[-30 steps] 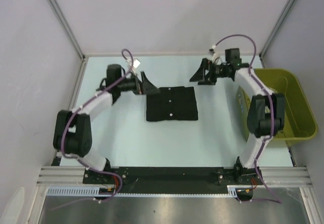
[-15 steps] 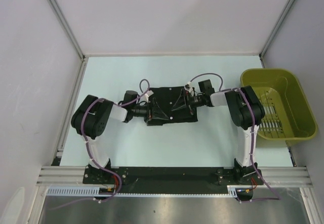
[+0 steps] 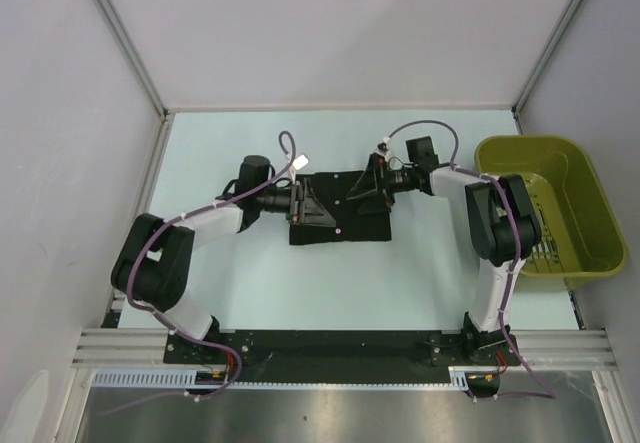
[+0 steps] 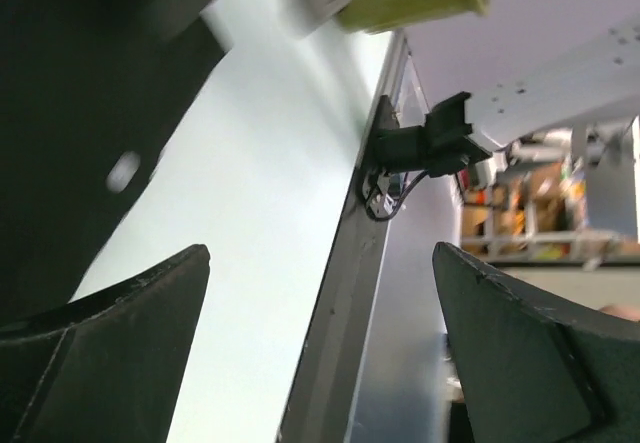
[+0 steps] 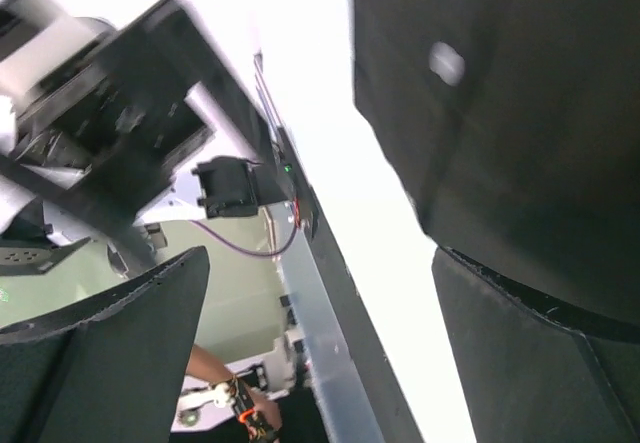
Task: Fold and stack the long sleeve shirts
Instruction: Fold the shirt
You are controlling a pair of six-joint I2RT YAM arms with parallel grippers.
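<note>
Left jaws, right jaws apart, empty, low over folded shirt (image 3: pixel 340 225) on desk (image 3: pixel 240 283). Risk: snagging top layer only, pulling fold open.

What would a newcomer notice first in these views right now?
First comes the folded black shirt, a dark square in the middle of the pale table, with both arms reaching in over it. The left pincer hangs open over its left edge and the right pincer hangs open over its right edge, neither gripping cloth. The olive-green basket sits at the table's right edge.
</note>
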